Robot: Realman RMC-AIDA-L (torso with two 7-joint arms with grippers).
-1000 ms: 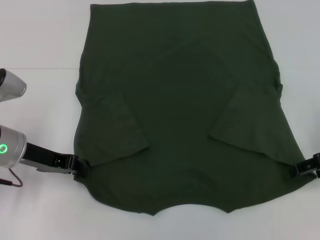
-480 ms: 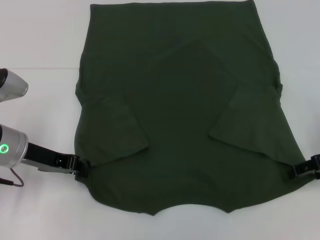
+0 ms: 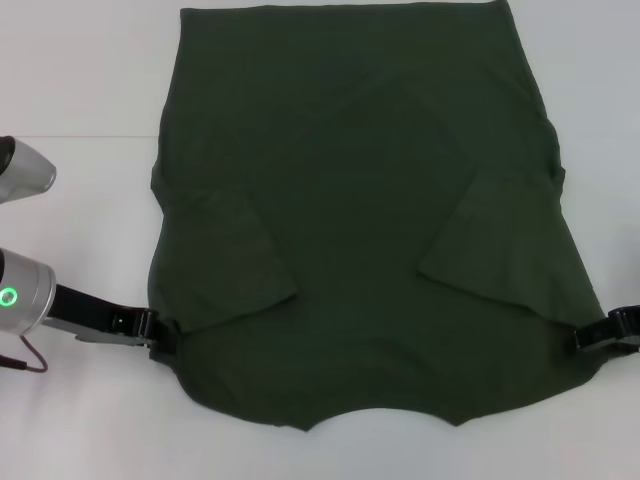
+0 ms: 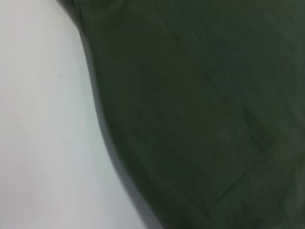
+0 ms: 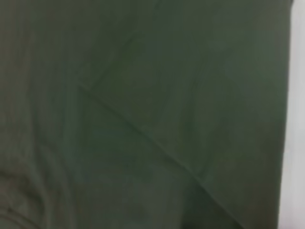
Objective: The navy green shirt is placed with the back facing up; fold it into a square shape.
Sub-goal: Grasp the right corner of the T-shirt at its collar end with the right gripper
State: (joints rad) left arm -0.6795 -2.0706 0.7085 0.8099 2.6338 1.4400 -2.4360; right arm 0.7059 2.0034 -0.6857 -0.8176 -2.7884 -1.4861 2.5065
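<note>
The navy green shirt (image 3: 360,200) lies flat on the white table, plain side up, hem at the far end and neckline nearest me. Both short sleeves are folded inward over the body. My left gripper (image 3: 163,336) sits low at the shirt's near-left shoulder edge, touching the cloth. My right gripper (image 3: 590,340) is at the near-right shoulder edge, its tip against the fabric. The left wrist view shows the shirt (image 4: 200,95) with its curved edge on the table. Shirt cloth (image 5: 143,95) crossed by a fold line fills the right wrist view.
White table (image 3: 80,80) surrounds the shirt on the left, the right and along the near edge. The silver links of my left arm (image 3: 20,295) stand at the left border, with a thin cable beneath them.
My right gripper has slid a little inward toward the shirt's right shoulder edge. The left gripper has stayed where it was. The shirt has not shifted, except for its near-right shoulder corner, pushed inward.
</note>
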